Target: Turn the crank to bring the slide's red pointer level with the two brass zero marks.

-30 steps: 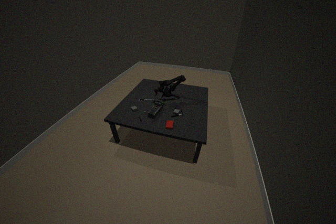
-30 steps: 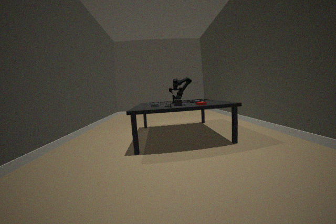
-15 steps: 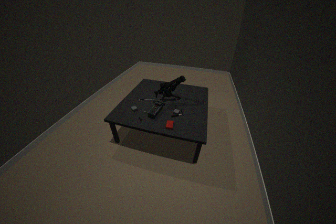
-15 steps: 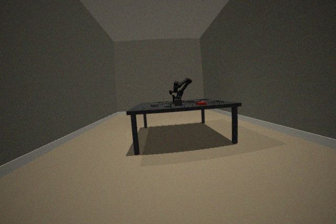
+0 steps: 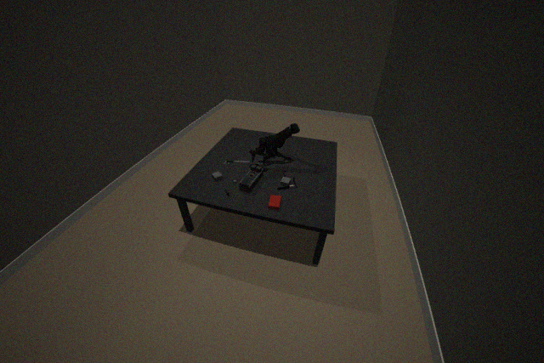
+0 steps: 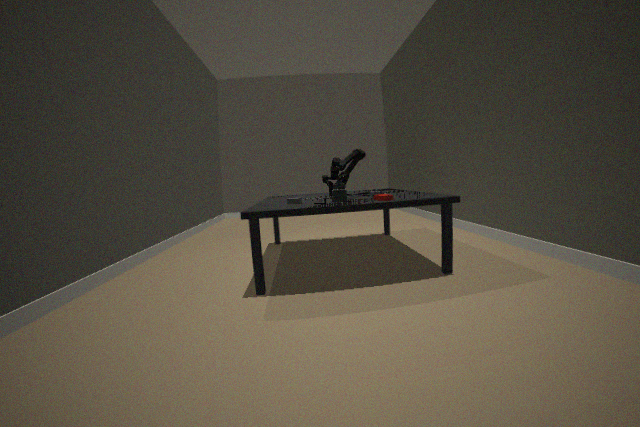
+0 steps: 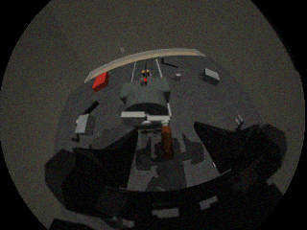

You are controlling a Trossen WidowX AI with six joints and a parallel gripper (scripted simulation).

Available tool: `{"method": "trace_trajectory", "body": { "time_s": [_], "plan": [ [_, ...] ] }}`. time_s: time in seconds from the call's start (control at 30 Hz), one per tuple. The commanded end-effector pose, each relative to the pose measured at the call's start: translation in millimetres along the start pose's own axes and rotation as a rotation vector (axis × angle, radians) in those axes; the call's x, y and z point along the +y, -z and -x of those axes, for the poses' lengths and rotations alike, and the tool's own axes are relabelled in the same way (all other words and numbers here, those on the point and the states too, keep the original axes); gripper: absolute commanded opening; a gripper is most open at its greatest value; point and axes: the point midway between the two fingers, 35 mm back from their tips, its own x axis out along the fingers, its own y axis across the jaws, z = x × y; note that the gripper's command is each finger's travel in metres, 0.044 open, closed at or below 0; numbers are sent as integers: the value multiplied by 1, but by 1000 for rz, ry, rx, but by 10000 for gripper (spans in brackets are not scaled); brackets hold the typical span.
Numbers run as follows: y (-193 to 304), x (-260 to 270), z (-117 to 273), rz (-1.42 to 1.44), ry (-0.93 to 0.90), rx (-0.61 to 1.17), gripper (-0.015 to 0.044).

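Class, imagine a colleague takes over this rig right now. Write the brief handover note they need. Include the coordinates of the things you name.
Gripper [image 7: 167, 128]: open, holding nothing, its fingers either side of the brown crank handle [image 7: 167, 144] in the wrist view.
Job's things: the small red pointer [image 7: 146, 80] appears just short of the brass zero marks [image 7: 146, 73], on the handle's side of them.
Done: the handle is ungripped, but alignment is not reached.
Left: grip the handle, turn until pointer and marks are level, release.

Matte black arm [image 5: 276, 141] [image 6: 346, 169]; dark, broad, tapering fingers.
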Motion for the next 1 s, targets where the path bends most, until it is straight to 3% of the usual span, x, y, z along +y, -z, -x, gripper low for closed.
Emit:
{"method": "trace_trajectory", "body": {
  "time_s": [0.0,0.57,0.97],
  "plan": [
    [7,-1,-6,-5,4,5,440],
    [26,1,-21,-7,0,3,440],
    [26,1,-21,-7,0,3,125]
  ]
}}
